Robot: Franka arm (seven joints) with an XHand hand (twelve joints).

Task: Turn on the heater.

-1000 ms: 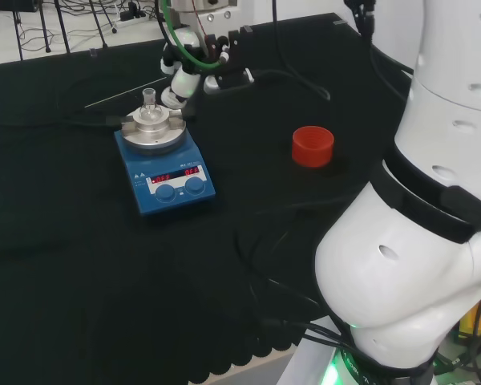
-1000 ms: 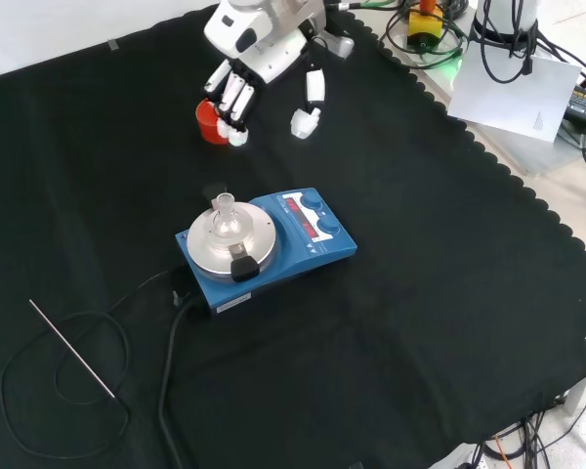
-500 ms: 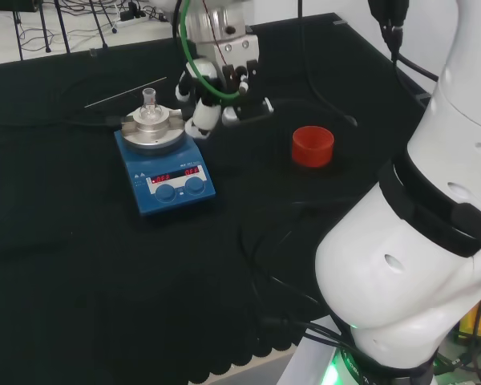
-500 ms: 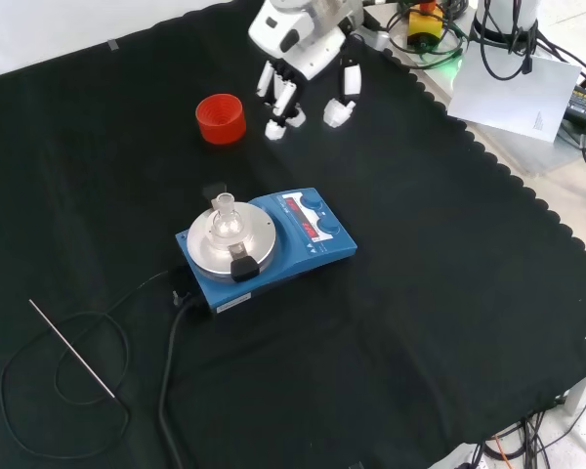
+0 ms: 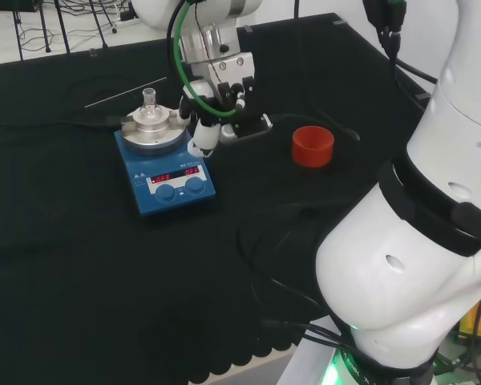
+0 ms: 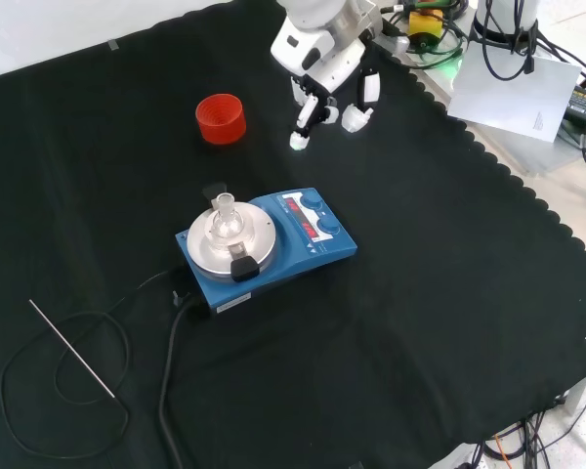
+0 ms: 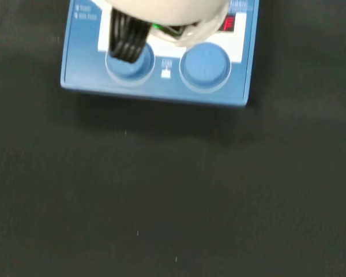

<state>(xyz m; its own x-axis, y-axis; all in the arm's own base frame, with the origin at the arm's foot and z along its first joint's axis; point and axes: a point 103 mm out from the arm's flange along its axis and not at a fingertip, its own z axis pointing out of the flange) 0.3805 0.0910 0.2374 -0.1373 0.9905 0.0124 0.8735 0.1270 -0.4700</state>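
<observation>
While apparently clear of heater [image 6: 267, 244], hand [image 6: 329, 90] hovers, open cloth [image 6: 449, 293] around.

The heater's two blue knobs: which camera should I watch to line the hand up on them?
The wrist view: both knobs sit close and large on the heater, though one is partly behind a black part of the hand. The front view shows them small at the heater's far end, and the head view shows them small below the red display.
</observation>
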